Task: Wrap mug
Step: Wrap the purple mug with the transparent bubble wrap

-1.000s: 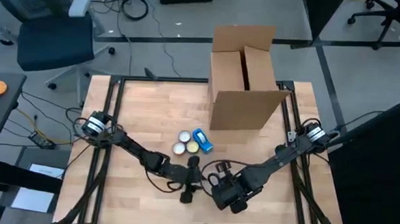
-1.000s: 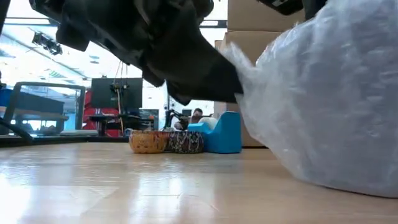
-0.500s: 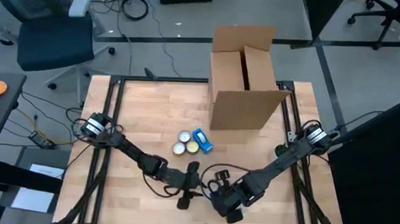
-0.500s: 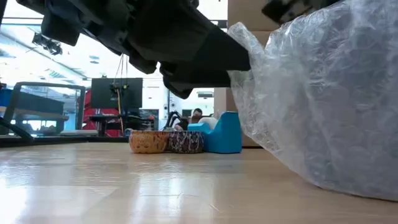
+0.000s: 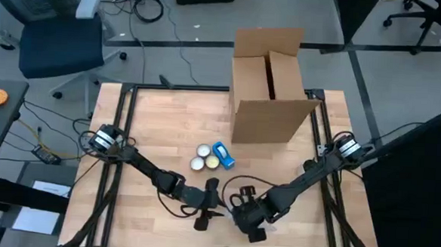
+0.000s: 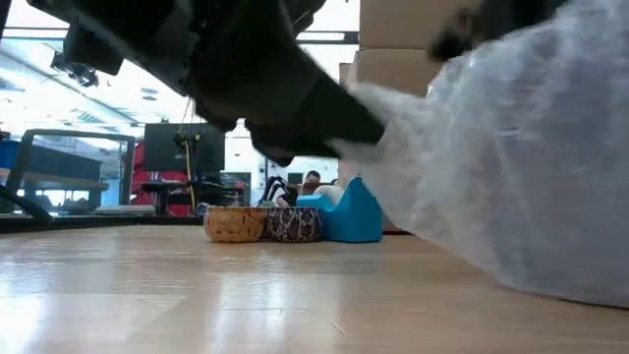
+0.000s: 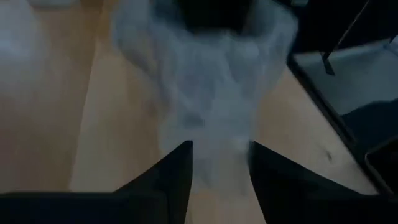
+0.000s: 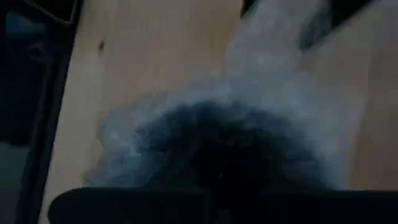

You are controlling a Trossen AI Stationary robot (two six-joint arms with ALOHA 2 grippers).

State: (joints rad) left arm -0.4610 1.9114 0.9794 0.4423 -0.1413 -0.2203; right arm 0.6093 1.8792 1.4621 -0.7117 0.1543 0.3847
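On my wooden table (image 5: 152,120), near its front edge, the left gripper (image 7: 219,163) pinches the bubble wrap (image 6: 511,167) bundle (mug hidden inside). I cannot tell the right gripper's (image 5: 247,216) grip. Behind stand a cardboard box (image 5: 271,88) and an office chair (image 5: 59,32).

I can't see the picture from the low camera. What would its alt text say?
A big crumpled bundle of clear plastic wrap fills the right side, resting on the wooden table, with a dark robot arm reaching down to its edge from the upper left. Farther back stand two small round tins, a blue object and a cardboard box.
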